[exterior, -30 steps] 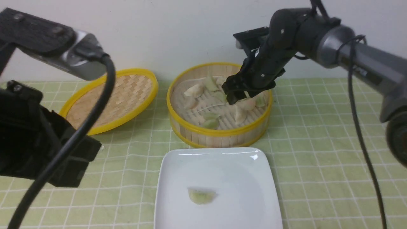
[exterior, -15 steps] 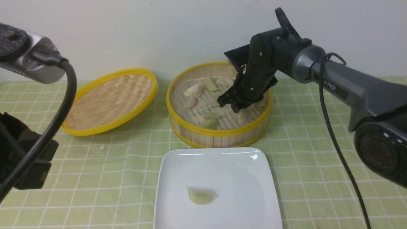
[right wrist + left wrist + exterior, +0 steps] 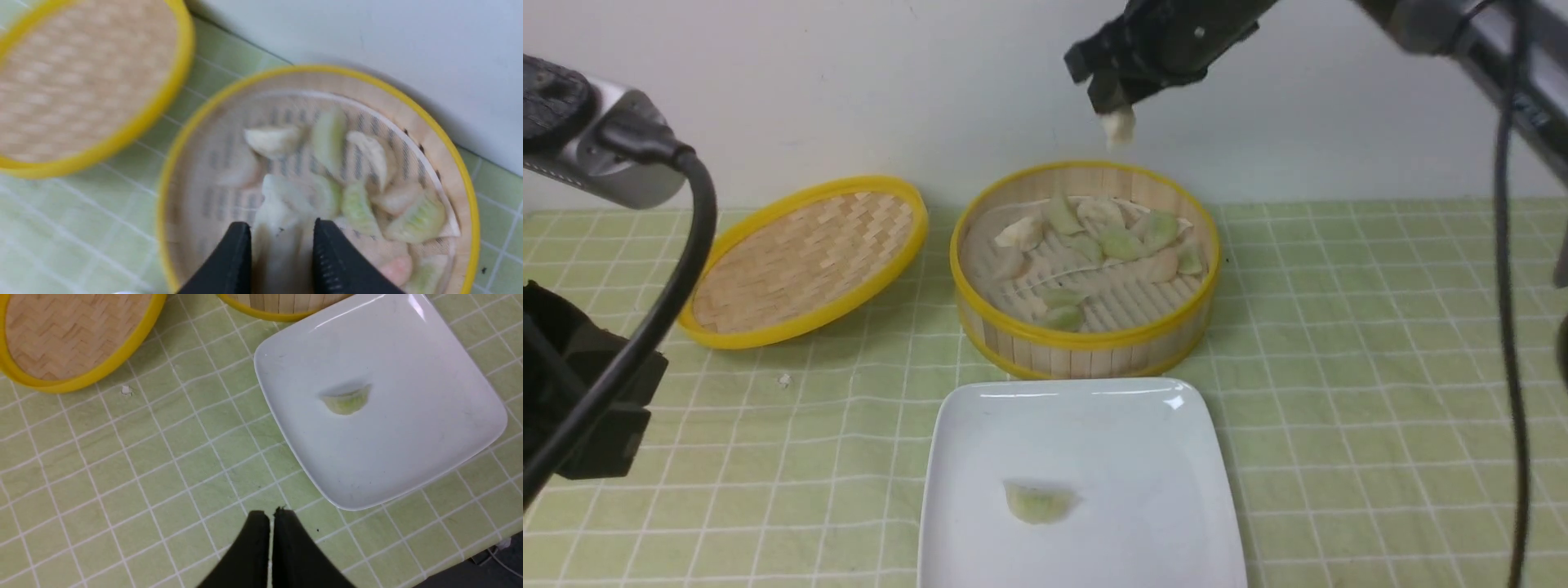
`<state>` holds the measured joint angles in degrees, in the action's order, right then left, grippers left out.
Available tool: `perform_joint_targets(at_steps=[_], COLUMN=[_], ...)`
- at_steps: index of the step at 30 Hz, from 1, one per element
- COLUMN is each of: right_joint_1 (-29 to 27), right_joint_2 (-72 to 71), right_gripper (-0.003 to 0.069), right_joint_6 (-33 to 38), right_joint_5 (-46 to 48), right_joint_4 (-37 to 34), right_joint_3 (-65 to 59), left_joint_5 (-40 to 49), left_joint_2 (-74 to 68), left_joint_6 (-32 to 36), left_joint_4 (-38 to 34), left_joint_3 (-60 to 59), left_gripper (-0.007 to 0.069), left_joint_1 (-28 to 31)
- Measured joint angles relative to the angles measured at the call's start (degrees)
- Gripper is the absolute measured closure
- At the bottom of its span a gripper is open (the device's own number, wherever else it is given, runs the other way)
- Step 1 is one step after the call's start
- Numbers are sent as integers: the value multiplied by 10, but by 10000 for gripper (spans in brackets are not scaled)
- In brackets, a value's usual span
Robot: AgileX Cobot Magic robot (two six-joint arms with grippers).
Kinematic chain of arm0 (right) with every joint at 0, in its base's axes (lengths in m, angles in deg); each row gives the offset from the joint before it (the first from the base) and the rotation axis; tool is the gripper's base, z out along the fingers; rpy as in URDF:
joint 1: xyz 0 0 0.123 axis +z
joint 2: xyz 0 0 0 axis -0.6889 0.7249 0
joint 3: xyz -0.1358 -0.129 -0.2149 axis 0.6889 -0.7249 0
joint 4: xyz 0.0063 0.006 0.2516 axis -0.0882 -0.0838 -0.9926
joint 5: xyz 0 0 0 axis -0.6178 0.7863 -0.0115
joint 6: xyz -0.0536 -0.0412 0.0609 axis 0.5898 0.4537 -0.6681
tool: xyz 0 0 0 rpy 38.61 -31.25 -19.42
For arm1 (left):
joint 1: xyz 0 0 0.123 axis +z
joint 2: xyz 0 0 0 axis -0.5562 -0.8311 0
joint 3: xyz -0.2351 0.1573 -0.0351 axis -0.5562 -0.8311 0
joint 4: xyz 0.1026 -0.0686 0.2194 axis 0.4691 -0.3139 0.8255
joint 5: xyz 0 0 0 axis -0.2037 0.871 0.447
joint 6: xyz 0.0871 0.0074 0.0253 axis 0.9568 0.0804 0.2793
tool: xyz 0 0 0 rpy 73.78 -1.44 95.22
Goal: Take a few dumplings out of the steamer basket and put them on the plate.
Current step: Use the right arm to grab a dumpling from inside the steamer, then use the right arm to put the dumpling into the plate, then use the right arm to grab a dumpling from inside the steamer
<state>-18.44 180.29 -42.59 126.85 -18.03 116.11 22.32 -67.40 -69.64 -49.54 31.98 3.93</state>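
Transfer of a dumpling, as it concerns the right arm. Your right fingers [image 3: 282, 249] are clenched on a pale dumpling [image 3: 1118, 125], seen in the front view hanging beneath the fingertips, above the far side of the steamer basket [image 3: 1086, 336] and clear of its rim. In the right wrist view the dumpling lies lengthwise between the two fingers, its long axis running out along them, so one end projects past the tips; in the front view that end points downward. The relation that governs your coming move is the offset from fingers to plate [image 3: 1086, 433]: the plate lies on your near side of the basket, below the held dumpling, so the carry should run back toward you over the basket and then down. One green dumpling [image 3: 1039, 502] rests on the plate near its middle; the bare surface to the right of it would probably suit the release. Because the projecting end leads, it would likely touch first, and a low, gentle opening should let the piece tip onto its side. Your left fingers [image 3: 271, 516] are closed, holding nothing, above the counter [image 3: 163, 465] beside the plate; the right arm, already loaded, is the one to use.
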Motion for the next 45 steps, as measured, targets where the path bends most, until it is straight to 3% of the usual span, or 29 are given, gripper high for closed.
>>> perform_joint_targets(at_steps=[8, 12, 17, 20, 28, 31, 35, 45], right_joint_1=[56, 96, 109, 109, 109, 108, 95, 38], right_joint_2=[-164, -162, -124, -101, -94, -94, -86, 87], right_gripper=[484, 484, 484, 462, 146, 84, 74, 121], right_joint_6=[46, 45, 31, 28, 1, 1, 2, 25], right_joint_5=[-1, -2, -25, -41, -42, -31, -37, -37], right_joint_4=[-51, -57, -47, -42, -12, 18, 57, 54], right_joint_3=[-309, -451, -512, -513, -455, -399, -315, -112], left_joint_5=[-2, -11, -13, -15, -15, -15, -15, -14], left_joint_2=[0, 0, 0, 0, 0, 0, 0, 0], left_joint_6=[0, 0, 0, 0, 0, 0, 0, 0], left_joint_4=[1, 1, 2, 2, 2, 2, 2, 2], left_joint_3=[0, 0, 0, 0, 0, 0, 0, 0], left_gripper=[631, 631, 631, 631, 631, 631, 631, 631], left_joint_1=[0, 0, 0, 0, 0, 0, 0, 0])
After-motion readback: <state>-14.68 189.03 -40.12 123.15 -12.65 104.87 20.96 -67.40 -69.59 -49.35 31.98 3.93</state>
